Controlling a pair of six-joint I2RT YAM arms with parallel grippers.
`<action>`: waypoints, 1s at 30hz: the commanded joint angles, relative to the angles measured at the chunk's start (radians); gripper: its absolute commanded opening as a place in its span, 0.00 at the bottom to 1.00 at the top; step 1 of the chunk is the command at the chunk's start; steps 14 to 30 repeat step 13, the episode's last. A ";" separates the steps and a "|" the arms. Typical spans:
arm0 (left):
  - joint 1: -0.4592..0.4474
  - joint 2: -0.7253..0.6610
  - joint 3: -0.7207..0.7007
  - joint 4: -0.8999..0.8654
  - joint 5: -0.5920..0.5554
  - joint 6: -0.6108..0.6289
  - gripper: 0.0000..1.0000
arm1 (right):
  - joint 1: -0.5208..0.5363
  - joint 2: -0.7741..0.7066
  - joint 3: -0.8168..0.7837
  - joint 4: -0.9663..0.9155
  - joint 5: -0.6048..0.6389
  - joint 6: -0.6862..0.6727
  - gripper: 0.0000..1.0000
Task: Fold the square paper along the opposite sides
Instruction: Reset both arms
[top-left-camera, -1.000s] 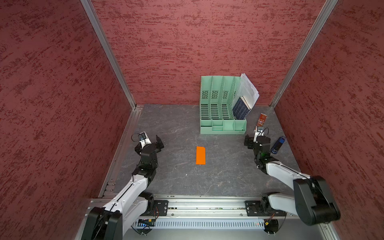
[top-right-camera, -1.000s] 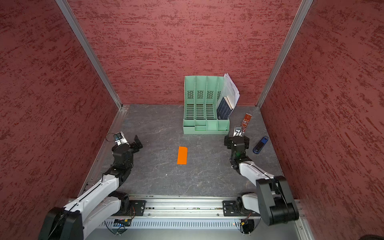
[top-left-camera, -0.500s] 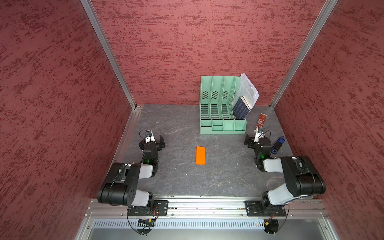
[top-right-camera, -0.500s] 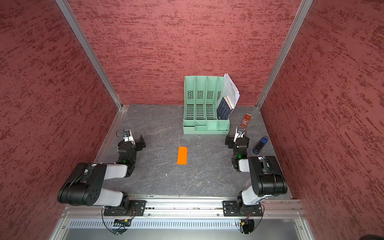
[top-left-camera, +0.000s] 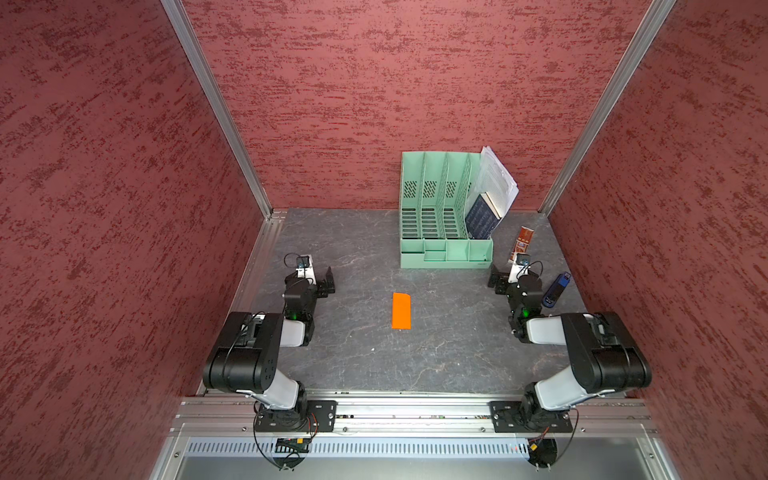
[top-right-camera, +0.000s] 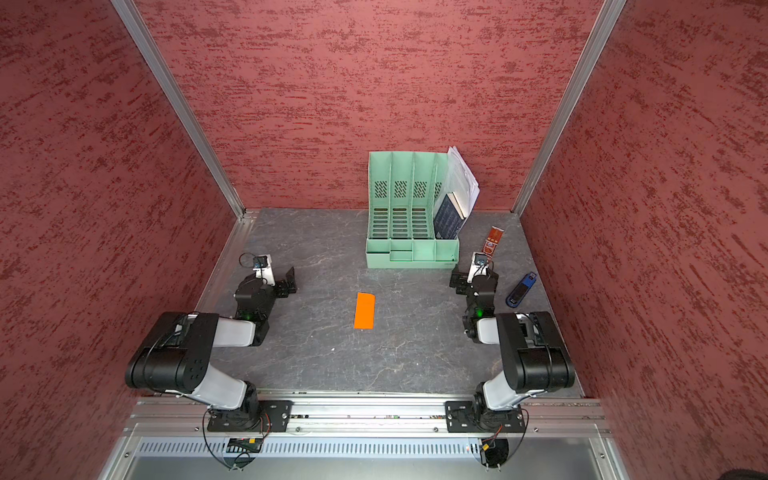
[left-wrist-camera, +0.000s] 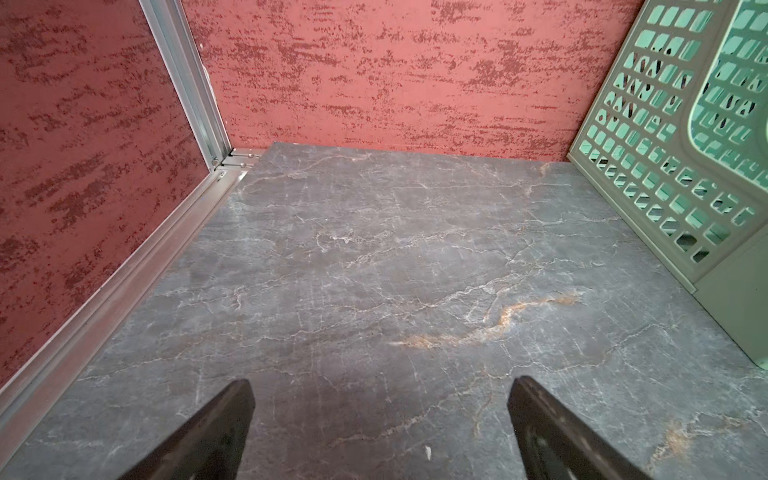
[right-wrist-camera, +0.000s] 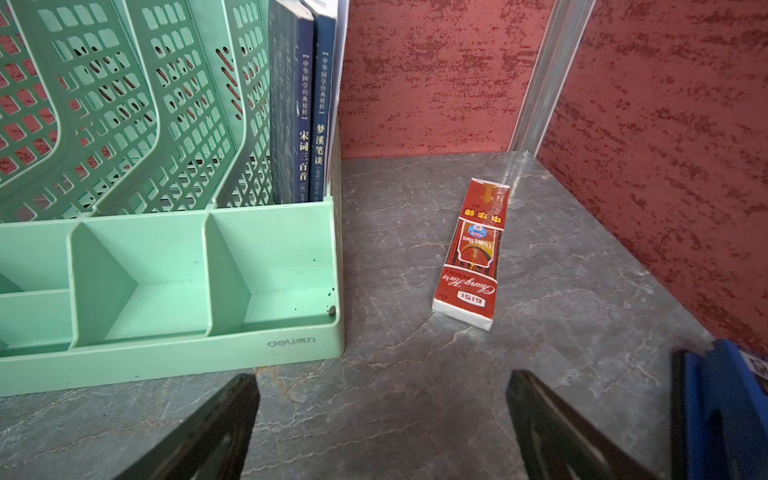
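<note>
The left gripper (left-wrist-camera: 380, 386) and right gripper (right-wrist-camera: 382, 380) are seen with jaws wide apart and nothing held. The orange paper (top-left-camera: 401, 311), a narrow strip, is shown only in both top views, flat on the table (top-left-camera: 374, 361) between the arms. The lettering on the books (right-wrist-camera: 299, 104) and on a red packet (right-wrist-camera: 471, 253) is made out only in the right wrist view, where a blue object (right-wrist-camera: 723, 411) is cut off.

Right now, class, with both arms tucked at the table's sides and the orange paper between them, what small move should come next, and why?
Probably none beyond resting the arms: the square paper already lies as a narrow strip on the table, seemingly folded, and the left gripper and right gripper both stand open, empty and well apart from it.
</note>
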 joint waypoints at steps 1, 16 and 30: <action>-0.001 -0.005 0.001 0.032 0.017 0.016 1.00 | 0.003 0.000 -0.009 0.037 -0.010 0.006 0.99; 0.000 -0.002 0.000 0.037 0.017 0.015 1.00 | 0.008 0.000 -0.006 0.029 -0.001 0.003 0.98; 0.000 -0.002 0.000 0.037 0.017 0.015 1.00 | 0.008 0.000 -0.006 0.029 -0.001 0.003 0.98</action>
